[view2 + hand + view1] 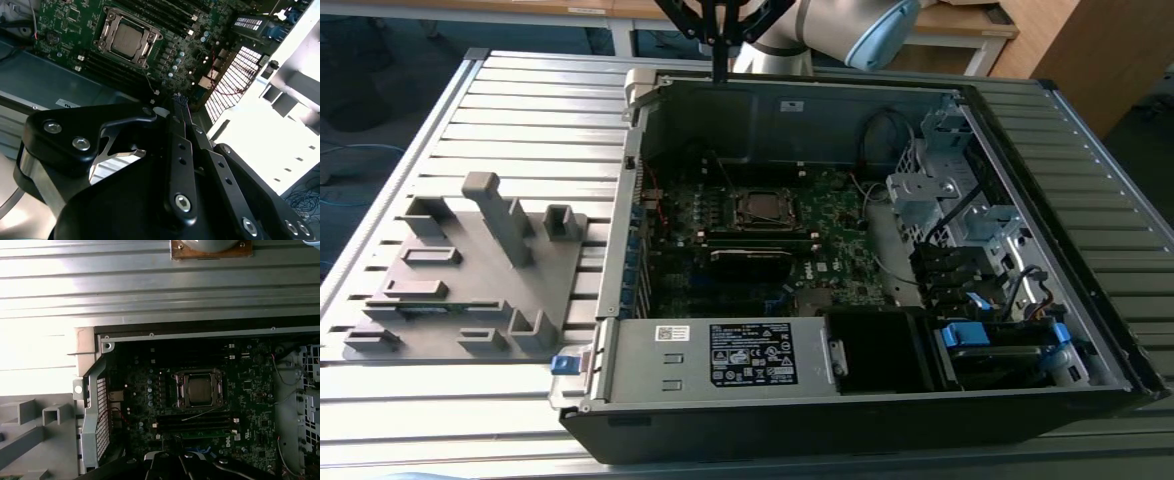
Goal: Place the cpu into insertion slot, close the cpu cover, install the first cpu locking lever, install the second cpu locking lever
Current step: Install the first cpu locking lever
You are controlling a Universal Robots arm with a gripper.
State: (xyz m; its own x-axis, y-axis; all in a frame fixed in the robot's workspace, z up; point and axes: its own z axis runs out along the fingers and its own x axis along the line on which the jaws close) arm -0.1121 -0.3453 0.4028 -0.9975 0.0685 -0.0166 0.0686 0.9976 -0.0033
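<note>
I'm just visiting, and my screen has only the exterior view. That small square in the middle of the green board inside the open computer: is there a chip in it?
Observer: Yes. In the second wrist view the cpu lies in that square. Its dull silver top shows through the window of the cpu cover, which lies flat around it.
Operator: And the black claw at the top of my picture, is it carrying anything?
Observer: No. In the second wrist view the gripper has its jaws pressed together with nothing between them. It is off to one side of the cpu and not touching it.
</note>
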